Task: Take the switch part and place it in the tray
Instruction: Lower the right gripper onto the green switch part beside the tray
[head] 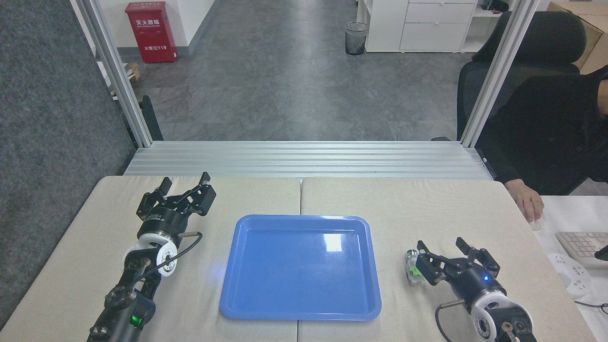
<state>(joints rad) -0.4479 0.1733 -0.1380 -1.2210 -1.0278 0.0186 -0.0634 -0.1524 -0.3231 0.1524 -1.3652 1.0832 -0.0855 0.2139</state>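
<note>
head view: blue tray (300,268) lying empty at centre of beige table (85,247). switch part (412,271) resting on table at 3 o'clock of tray, just beside its right rim, outside it. right gripper (442,247) wide open, holding nothing, its left finger (424,248) overlapping switch part, contact unclear. left gripper (185,180) at 10 o'clock of tray, open, empty. person's hand (531,204) at 2 o'clock, on white desk.
</note>
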